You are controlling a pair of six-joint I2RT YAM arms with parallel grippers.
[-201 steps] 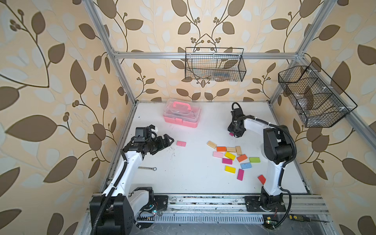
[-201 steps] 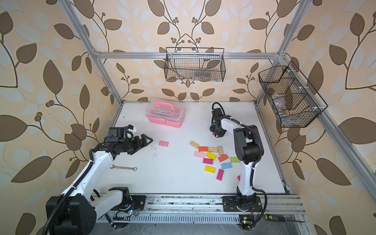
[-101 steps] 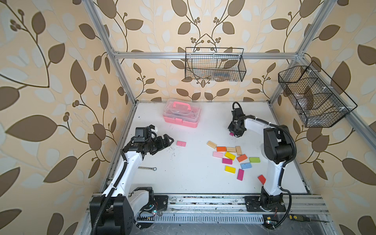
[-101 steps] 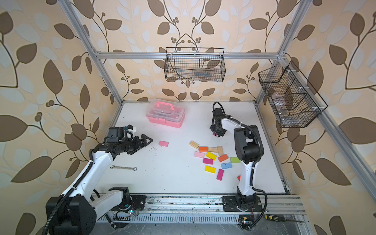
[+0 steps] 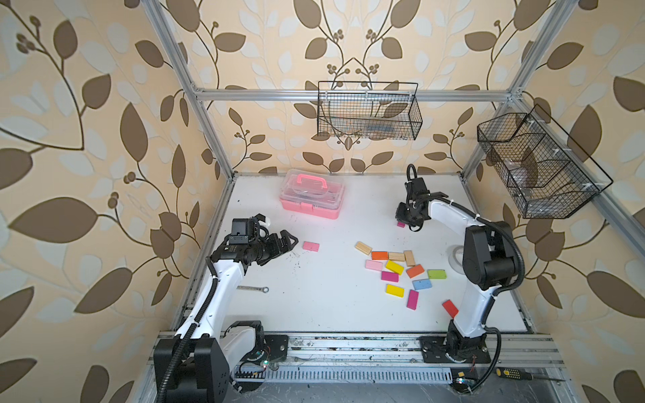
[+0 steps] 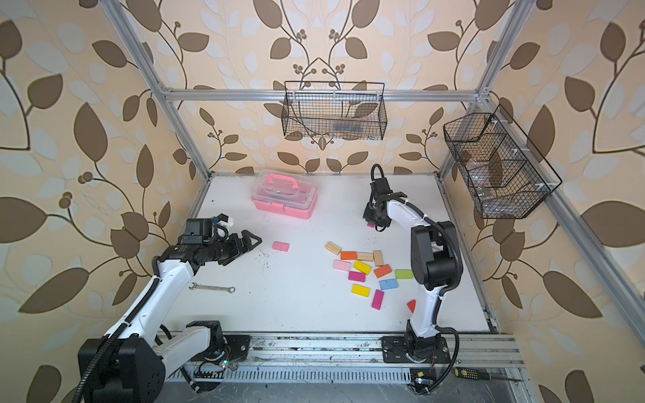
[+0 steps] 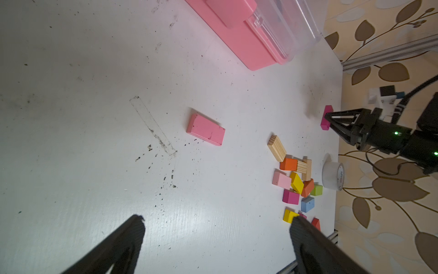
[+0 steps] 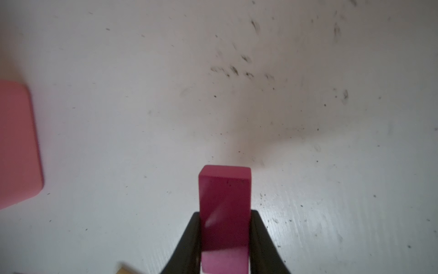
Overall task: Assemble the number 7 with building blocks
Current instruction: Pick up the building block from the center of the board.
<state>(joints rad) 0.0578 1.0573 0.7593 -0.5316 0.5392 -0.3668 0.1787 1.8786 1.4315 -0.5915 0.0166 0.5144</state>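
Note:
My right gripper (image 8: 224, 227) is shut on a magenta block (image 8: 224, 208) at the back right of the white table; a corner of that block (image 5: 400, 224) peeks out under the gripper in both top views. My left gripper (image 5: 291, 240) hangs open and empty at the left, its fingertips (image 7: 138, 221) wide apart. A lone pink block (image 5: 310, 246) lies just right of it. Several building blocks (image 5: 401, 268) of mixed colours lie scattered at the middle right. The number 7 does not show in any view.
A pink clear-lidded case (image 5: 312, 193) stands at the back centre. A wrench (image 5: 253, 288) lies near the left arm. A tape roll (image 7: 333, 175) sits by the right arm's base. Two wire baskets (image 5: 368, 111) hang on the walls.
The right gripper's jaws have closed on the magenta block. The right gripper has risen a little; the left arm stays where it was, and the left gripper stays open.

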